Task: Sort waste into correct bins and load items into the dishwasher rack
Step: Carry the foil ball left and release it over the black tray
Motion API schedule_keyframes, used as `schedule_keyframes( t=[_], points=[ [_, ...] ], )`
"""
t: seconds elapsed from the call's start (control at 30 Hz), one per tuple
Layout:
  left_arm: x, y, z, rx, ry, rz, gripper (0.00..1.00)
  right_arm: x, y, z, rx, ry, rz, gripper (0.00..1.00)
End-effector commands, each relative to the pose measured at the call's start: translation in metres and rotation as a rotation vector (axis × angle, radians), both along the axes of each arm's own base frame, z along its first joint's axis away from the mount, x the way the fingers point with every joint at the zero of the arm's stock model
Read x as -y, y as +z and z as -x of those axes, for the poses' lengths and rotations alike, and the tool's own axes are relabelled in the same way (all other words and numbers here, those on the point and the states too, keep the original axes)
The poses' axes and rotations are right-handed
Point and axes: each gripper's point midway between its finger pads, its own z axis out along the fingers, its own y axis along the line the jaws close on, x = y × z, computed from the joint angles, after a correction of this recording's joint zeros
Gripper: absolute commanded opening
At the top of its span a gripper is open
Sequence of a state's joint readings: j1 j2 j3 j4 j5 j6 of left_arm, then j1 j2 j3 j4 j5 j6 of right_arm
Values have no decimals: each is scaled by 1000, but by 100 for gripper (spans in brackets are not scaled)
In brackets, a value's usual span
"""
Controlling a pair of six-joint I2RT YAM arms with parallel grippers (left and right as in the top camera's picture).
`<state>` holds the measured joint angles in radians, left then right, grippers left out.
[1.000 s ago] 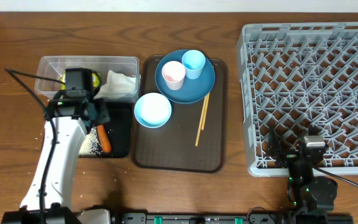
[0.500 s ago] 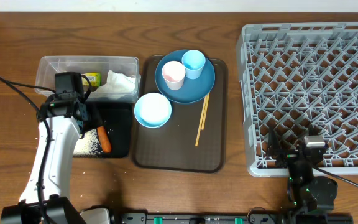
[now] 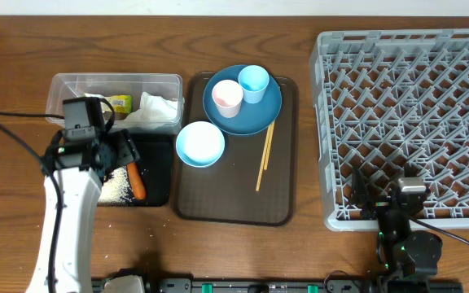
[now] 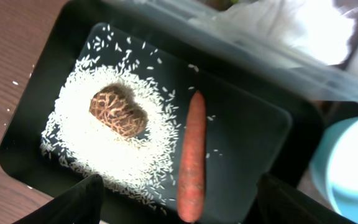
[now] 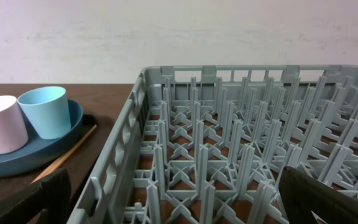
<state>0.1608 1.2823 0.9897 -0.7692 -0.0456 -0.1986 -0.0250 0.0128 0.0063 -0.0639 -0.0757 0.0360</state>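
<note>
- Hovering over the black tray (image 4: 253, 124), my left gripper (image 3: 123, 151) has its fingers spread wide and nothing between them.
- In that tray I see a patch of rice (image 4: 104, 149) with the brown lump (image 4: 118, 111) sitting on top of it.
- The carrot stick (image 4: 191, 155) lies just beside the rice, on the side toward the bowl (image 3: 199, 143).
- The clear tub (image 3: 63, 85) sits against the far edge of the black tray. It holds the yellow-green wrapper (image 3: 120, 103), with the white napkin (image 3: 157, 107) at its right end.
- On the brown serving tray (image 3: 234, 199) the blue plate (image 3: 263, 114) carries the pink cup (image 3: 226, 98) and the light blue cup (image 3: 253, 81), both upright and touching.
- The bowl stands open side up at the plate's near left, and the chopsticks (image 3: 265, 156) lie to its right, running out from under the plate's edge.
- My right gripper (image 5: 174, 186) sits at the near edge of the rack (image 3: 414, 106), facing across its pegs, fingers wide apart and empty.
</note>
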Motion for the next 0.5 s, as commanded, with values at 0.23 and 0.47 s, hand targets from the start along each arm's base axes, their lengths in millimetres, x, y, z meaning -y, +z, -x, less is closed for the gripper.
schedule_keyframes(
  t=[0.23,0.47],
  points=[
    [41,19,-8,86,-99,214,73,-1,-1,0,-3,4,15,99],
    [58,22,-10,102,-145,307,66,-1,-1,0,-3,4,15,99]
  ],
)
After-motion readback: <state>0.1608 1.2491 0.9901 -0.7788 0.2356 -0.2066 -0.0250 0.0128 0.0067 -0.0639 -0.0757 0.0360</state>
